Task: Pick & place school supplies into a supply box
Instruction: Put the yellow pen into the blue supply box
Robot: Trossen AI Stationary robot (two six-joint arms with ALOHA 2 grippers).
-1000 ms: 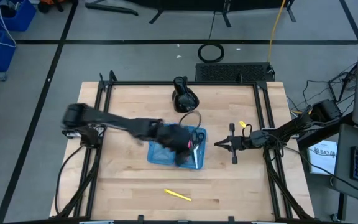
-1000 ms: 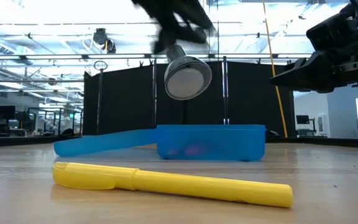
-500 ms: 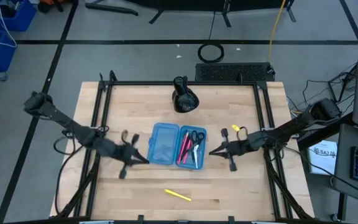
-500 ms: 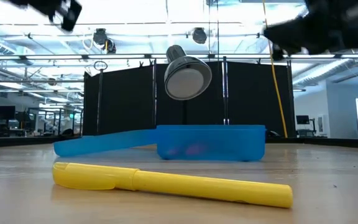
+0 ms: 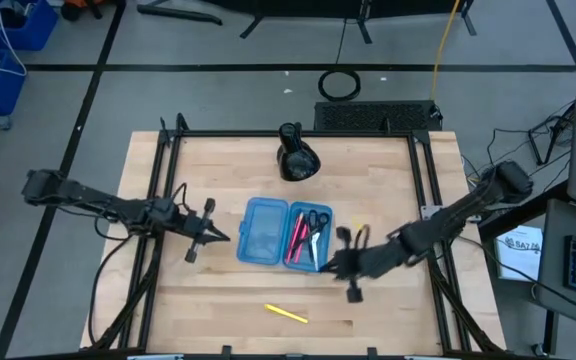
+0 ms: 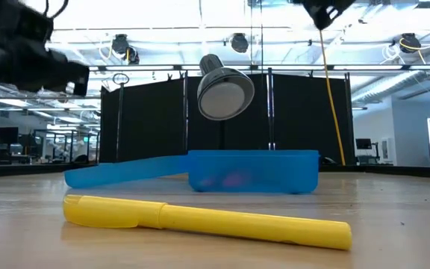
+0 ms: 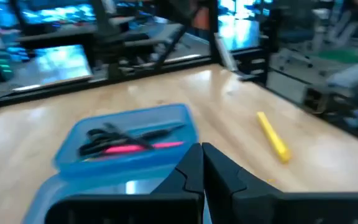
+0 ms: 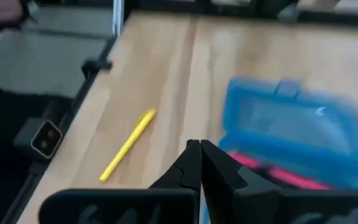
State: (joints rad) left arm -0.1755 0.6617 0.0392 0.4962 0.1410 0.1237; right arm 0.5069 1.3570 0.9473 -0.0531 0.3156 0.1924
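The blue supply box [image 5: 286, 233] lies open at mid-table, its lid half [image 5: 263, 232] flat to the left. The right half holds pink-red and black pens [image 5: 298, 238] and black-handled scissors [image 5: 315, 218]. A yellow pen [image 5: 286, 314] lies on the wood near the front edge, also in the low view [image 6: 207, 219]. My left gripper [image 5: 223, 238] hovers shut just left of the lid, with nothing in it. My right gripper [image 5: 326, 270] is shut and empty off the box's near right corner, above the table.
A black rounded lump [image 5: 296, 158] sits at the table's far middle. A black frame rail [image 5: 288, 133] runs around the tabletop. Bare wood lies left of the box and along the front on both sides of the yellow pen.
My left gripper has drawn back from above the open box toward the table's left edge and now stands beside the lid. My right gripper has moved from the box's right side toward the near edge and a little left. The box and the yellow pen have stayed put.
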